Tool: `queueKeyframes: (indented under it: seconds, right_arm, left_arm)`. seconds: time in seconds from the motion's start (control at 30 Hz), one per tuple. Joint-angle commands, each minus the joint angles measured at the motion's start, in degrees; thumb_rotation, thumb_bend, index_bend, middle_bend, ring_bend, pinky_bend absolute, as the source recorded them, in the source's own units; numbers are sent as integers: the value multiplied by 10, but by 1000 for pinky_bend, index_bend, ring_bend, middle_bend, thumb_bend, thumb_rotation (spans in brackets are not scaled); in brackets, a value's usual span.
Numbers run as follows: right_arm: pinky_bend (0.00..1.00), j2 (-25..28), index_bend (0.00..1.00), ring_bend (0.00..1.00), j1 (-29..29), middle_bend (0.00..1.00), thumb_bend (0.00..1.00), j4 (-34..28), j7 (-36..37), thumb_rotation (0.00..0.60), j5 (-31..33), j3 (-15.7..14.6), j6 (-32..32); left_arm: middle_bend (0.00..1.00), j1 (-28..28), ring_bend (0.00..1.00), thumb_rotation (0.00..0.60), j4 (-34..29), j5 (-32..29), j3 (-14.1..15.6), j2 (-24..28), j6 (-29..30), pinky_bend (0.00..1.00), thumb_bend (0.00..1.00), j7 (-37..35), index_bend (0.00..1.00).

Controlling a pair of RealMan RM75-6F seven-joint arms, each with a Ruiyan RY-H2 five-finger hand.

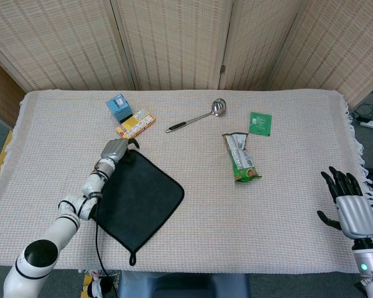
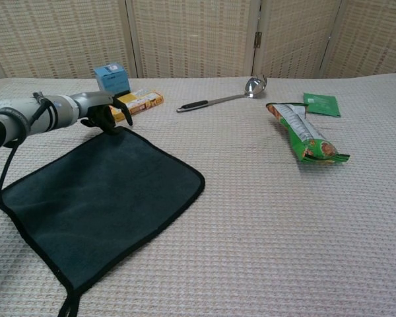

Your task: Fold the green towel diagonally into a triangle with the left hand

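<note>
The dark green towel lies flat on the table as a diamond, with a black border and a hanging loop at its near corner. My left hand is at the towel's far corner, fingers curled down onto the edge of the cloth; whether they pinch it I cannot tell. My right hand hovers just inside the table's right edge with its fingers spread and nothing in it; the chest view does not show it.
Behind the left hand lie a yellow packet and a blue box. A metal ladle, a green snack bag and a small green sachet lie farther right.
</note>
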Motion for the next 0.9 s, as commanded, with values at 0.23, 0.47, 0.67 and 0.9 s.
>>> queueKeyframes:
  seconds: [0.23, 0.47, 0.67, 0.9]
  right_arm:
    - [0, 2, 0, 0, 1, 0, 284, -1, 4, 600, 0, -1, -4]
    - [0, 3, 0, 0, 2, 0, 285, -2, 6, 600, -1, -2, -4]
    - [0, 2, 0, 0, 2, 0, 285, -2, 4, 600, 0, -2, -4]
    - [0, 2, 0, 0, 1, 0, 284, -5, 0, 600, -3, -4, 0]
  left_arm:
    - [1000, -5, 1000, 600, 27, 26, 26, -7, -4, 1000, 559, -31, 360]
    - [1000, -3, 1000, 600, 36, 31, 34, -6, 3, 1000, 539, -29, 372]
    - [1000, 2, 1000, 600, 32, 36, 42, -1, 5, 1000, 539, -19, 396]
    - [1000, 5, 1000, 600, 28, 36, 46, -2, 7, 1000, 539, -10, 411]
